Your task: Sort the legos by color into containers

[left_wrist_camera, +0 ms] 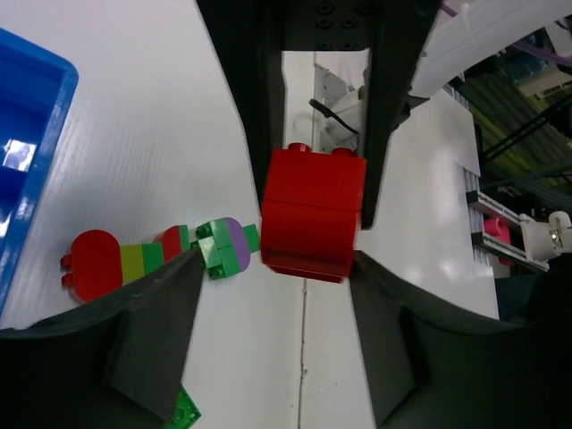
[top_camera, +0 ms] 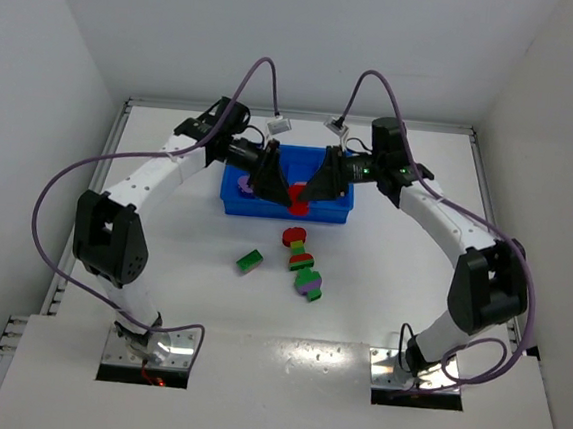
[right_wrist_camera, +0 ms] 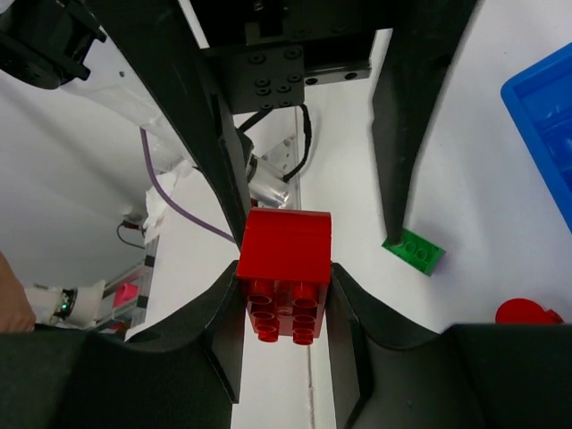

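Observation:
A red lego hangs just above the front wall of the blue tray, between both grippers. My right gripper is shut on it, studs pointing back toward the camera. My left gripper is open, its fingertips on either side of the brick's near end. In the top view the left gripper and the right gripper meet tip to tip. A mixed-colour stack and a single green brick lie on the table in front of the tray. A purple piece lies in the tray's left compartment.
The stack lies below and left of the held brick in the left wrist view, with the tray's corner further left. The green brick and tray edge show in the right wrist view. White walls enclose the table.

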You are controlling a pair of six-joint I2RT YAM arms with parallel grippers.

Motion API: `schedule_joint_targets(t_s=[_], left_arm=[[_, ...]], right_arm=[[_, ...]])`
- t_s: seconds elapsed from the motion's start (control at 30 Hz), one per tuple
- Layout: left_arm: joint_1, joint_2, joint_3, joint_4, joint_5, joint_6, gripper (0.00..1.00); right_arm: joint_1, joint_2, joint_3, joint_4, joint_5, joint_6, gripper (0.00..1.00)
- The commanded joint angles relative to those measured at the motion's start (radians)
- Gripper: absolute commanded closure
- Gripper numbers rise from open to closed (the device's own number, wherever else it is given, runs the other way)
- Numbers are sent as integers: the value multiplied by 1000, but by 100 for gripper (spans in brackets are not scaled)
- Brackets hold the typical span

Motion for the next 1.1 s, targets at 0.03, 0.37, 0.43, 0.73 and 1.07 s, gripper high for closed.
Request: schedule_joint_targets(t_s=[0.03, 0.37, 0.43, 0.73, 1.07], left_arm=[[-10, -9, 48, 32, 46, 11, 46], [38, -80, -41, 41, -28, 20, 100], [82, -110, -95, 41, -37, 20, 100], [159, -126, -162, 205, -295, -138, 100], [30, 280, 249, 251, -603, -301, 100]], right_arm=[[7, 8, 47, 52, -30, 2, 95], [-125, -15, 20, 43, 8, 2, 95], [-200, -28, 11, 13, 8, 2, 95], [-288, -68, 20, -149, 95, -156, 96], [-102, -49, 126, -327, 595, -460, 96]])
